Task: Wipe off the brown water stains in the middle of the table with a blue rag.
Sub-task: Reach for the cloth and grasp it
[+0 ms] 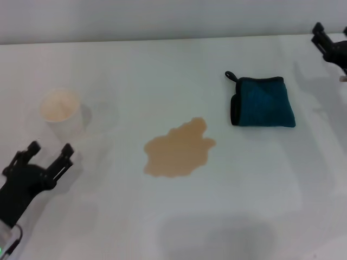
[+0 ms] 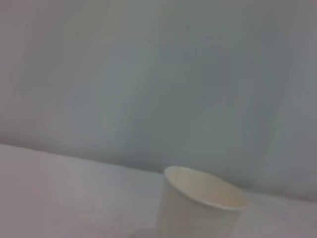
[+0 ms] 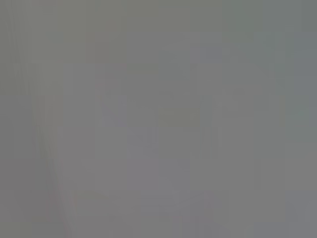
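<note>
The soft, limp rag (image 1: 263,102) lies at two o'clock from the stain (image 1: 179,149); we'd pinch its edge; left claw (image 1: 50,152) released, right claw (image 1: 325,39) unclear.

One blue rag (image 1: 263,102), one brown puddle (image 1: 179,149), one paper cup (image 1: 60,111), two grippers on one table (image 1: 162,65)
</note>
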### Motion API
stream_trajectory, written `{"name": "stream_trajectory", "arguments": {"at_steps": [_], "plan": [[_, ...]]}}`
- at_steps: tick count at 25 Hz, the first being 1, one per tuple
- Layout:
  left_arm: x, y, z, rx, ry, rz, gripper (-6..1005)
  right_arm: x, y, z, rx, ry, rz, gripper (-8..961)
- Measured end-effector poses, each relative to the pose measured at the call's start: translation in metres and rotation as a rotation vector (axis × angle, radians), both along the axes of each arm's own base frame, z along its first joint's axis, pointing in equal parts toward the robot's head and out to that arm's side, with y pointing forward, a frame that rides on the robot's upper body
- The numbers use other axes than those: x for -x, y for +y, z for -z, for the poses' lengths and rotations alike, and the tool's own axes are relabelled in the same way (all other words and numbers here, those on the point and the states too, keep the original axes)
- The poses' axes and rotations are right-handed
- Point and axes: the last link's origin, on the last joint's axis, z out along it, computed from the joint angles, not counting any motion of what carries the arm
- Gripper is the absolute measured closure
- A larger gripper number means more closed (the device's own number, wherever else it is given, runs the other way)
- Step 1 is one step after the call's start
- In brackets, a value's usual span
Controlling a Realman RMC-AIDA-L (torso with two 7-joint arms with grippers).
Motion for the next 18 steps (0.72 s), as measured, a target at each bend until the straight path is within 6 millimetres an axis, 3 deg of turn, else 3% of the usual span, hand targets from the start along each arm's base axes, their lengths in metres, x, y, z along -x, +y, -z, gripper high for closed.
{"name": "stream_trajectory", "arguments": {"at_steps": [7,13,18], "plan": [[0.02,-0.031,-0.02,-0.156,-0.086,-0.117,111,0.027,0.024,0.013,0.297,0.021,-0.126,99],[0.031,-0.04,-0.031,-0.214,-0.102,-0.166,112,0.058,0.043,0.012,0.617,-0.049,-0.217,99],[0.033,-0.041,-0.034,-0.23,-0.106,-0.179,112,0.069,0.06,0.001,0.851,-0.11,-0.143,99]]}}
